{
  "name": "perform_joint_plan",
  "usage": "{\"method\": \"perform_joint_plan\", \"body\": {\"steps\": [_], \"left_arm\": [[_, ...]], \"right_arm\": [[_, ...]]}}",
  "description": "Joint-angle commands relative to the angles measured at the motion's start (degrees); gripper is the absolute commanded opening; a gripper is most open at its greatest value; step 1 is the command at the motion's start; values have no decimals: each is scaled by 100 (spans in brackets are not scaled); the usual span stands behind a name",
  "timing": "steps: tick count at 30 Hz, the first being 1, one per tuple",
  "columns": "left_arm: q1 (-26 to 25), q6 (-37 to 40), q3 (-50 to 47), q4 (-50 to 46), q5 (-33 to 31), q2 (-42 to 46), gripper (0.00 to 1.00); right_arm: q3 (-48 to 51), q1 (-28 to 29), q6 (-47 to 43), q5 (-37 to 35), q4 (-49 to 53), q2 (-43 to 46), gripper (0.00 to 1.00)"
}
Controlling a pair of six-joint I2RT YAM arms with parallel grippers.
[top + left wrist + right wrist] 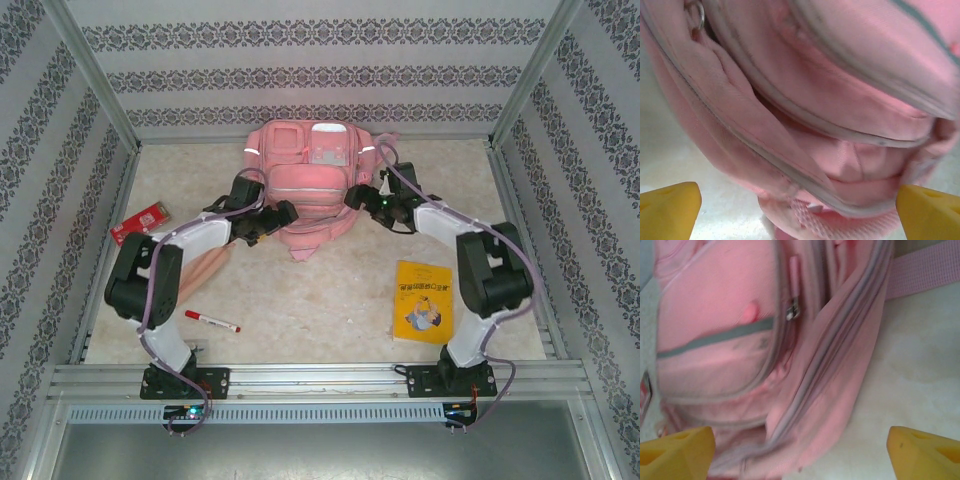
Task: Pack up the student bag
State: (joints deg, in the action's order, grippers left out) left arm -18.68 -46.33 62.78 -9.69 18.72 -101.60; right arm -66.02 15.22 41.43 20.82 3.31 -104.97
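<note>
Bag [310, 180] flat on desk [330, 300], upper centre of frame, long axis running up-frame, zip gaping at its lower end. Left claw [265, 218] and right claw [378, 202] flank that end, about equally near, both with jaws apart, empty. Book [424, 300] lower right, nearer right arm.

A purpose-built robot test cell rather than a lived-in room: aluminium frame posts [90, 70] hold flat panels [320, 75] printed with striped wallpaper, and the left arm [145, 285] and right arm [490, 265] are bolted to a metal rail [320, 378] edging a marble-look worktop [320, 290]
</note>
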Motion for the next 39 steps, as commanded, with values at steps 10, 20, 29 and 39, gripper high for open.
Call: {"method": "perform_joint_plan", "body": {"steps": [10, 20, 29, 39], "left_arm": [[-99, 20, 764, -1199, -894, -597, 100], [9, 740, 2221, -2089, -839, -1591, 100], [62, 1301, 2336, -3114, -1162, -877, 100], [-23, 318, 512, -1907, -196, 339, 100]], "right_arm": [[-294, 153, 559, 258, -291, -439, 3], [1058, 1307, 560, 283, -763, 591, 14], [1478, 1128, -336, 308, 242, 1456, 57], [1800, 157, -2414, -707, 1469, 2174, 57]]}}
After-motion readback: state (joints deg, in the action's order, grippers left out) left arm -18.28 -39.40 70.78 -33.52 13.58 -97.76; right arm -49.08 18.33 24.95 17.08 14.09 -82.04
